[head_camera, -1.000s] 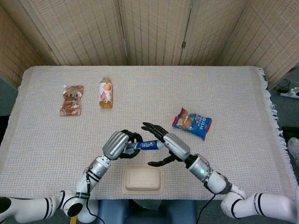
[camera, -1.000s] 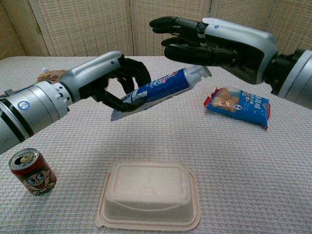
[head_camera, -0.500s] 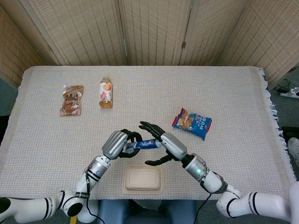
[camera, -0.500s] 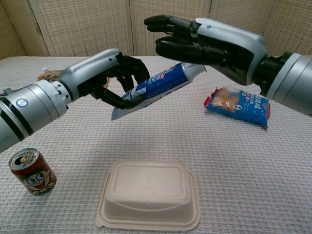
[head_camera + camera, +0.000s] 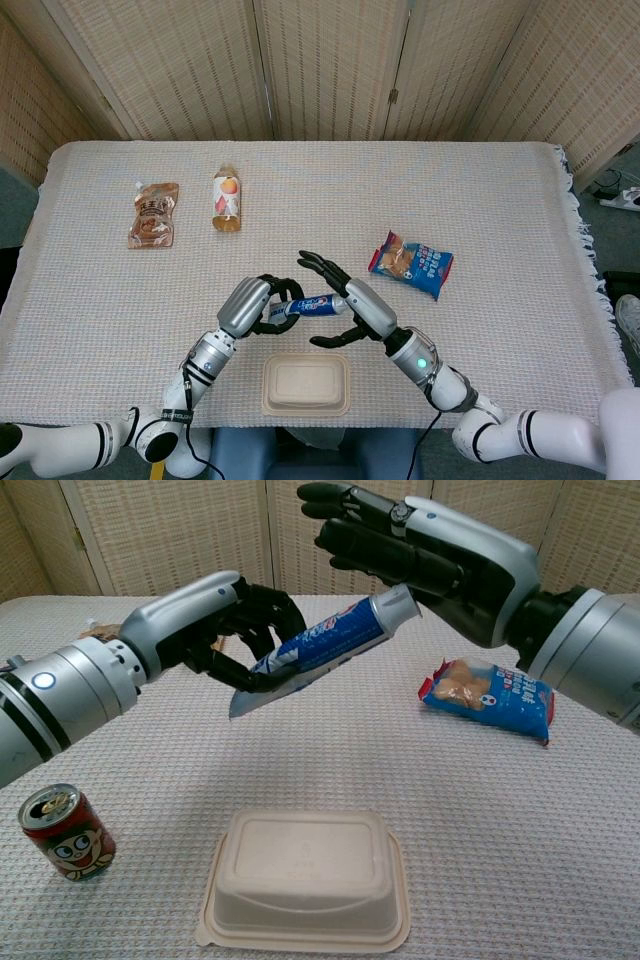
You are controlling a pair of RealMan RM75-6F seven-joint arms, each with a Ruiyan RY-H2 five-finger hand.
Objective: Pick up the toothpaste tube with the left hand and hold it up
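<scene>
My left hand (image 5: 215,630) grips the blue and white toothpaste tube (image 5: 325,645) near its flat crimped end and holds it well above the table, cap end tilted up to the right. In the head view the tube (image 5: 308,306) shows between the two hands, with the left hand (image 5: 255,306) wrapped around it. My right hand (image 5: 420,555) hovers just above the cap end, its fingers spread and holding nothing; the head view shows the same hand (image 5: 345,305) with fingers apart on either side of the cap end.
A beige lidded food box (image 5: 305,880) lies below the hands near the front edge. A red drink can (image 5: 65,832) stands front left. A blue snack bag (image 5: 490,695) lies to the right. At the back left are a brown pouch (image 5: 153,214) and a small bottle (image 5: 227,199).
Both hands have risen a little and the tube with them, its cap end tilting higher. The right hand has stayed spread above the cap.
</scene>
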